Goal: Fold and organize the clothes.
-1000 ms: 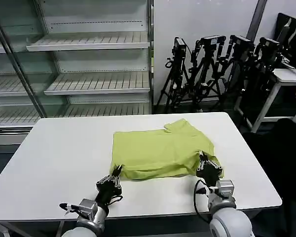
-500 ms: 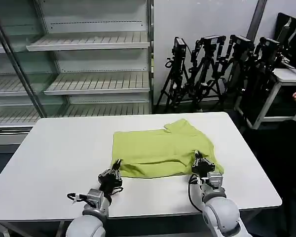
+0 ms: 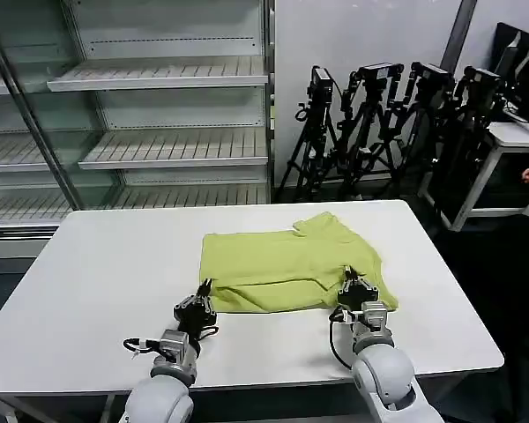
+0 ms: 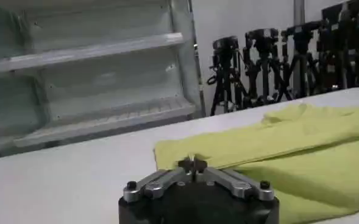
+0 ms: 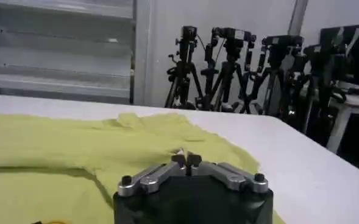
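Note:
The lime yellow-green shirt [image 3: 282, 264] lies on the white table [image 3: 115, 264], its collar end toward the far right and its near part doubled into a fold. My left gripper [image 3: 201, 289] is well above the table at the near left corner and shut on the shirt's edge [image 4: 301, 140]. My right gripper [image 3: 351, 278] is at the near right corner, also shut on the fabric [image 5: 75, 152]. In both wrist views the fingertips meet with a thin bit of cloth pinched between them, left [image 4: 192, 162] and right [image 5: 186, 159].
Bare tabletop surrounds the shirt on the left, the right and the far side. Behind the table stand a glass-fronted shelf unit [image 3: 159, 150] and a row of black tripods [image 3: 379, 115]. A second white table [image 3: 516, 134] is at the far right.
Both grippers have moved away from me, over the shirt, taking its near edge with them. The near fold now lies farther in from the table's front edge.

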### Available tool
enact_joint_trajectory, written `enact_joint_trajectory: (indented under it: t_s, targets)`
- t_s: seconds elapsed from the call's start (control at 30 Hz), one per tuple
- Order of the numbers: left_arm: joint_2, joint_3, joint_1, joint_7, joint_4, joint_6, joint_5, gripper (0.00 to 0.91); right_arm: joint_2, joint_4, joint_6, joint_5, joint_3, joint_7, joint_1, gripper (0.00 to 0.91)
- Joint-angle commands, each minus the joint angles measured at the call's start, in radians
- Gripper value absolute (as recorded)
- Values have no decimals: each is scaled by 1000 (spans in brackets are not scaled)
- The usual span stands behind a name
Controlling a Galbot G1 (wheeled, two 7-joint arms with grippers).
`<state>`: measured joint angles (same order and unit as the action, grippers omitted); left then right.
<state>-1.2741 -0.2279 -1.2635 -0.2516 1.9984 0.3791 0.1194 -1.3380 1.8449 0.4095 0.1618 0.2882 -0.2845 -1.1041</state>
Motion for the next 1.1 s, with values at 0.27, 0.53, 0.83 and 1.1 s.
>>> enact_joint_trajectory:
  t_s: [0.27,0.53,0.83,1.1]
  targets:
    - [-21,7,15,-17,-21,6,-5,907,-6,-23,13,-31,-4,15,-3,907]
    - [-25,-13,-74,-18,55,13,2,907,28,129,29,-4,39,15,-92,907]
    - [-23,-20,-83,-33,61,56,48,907,79,282,88,85,164,-1,-214,907]
    - [-17,-13,-45,-46,41,85,109,907,83,274,152,161,212,-38,-263,907]
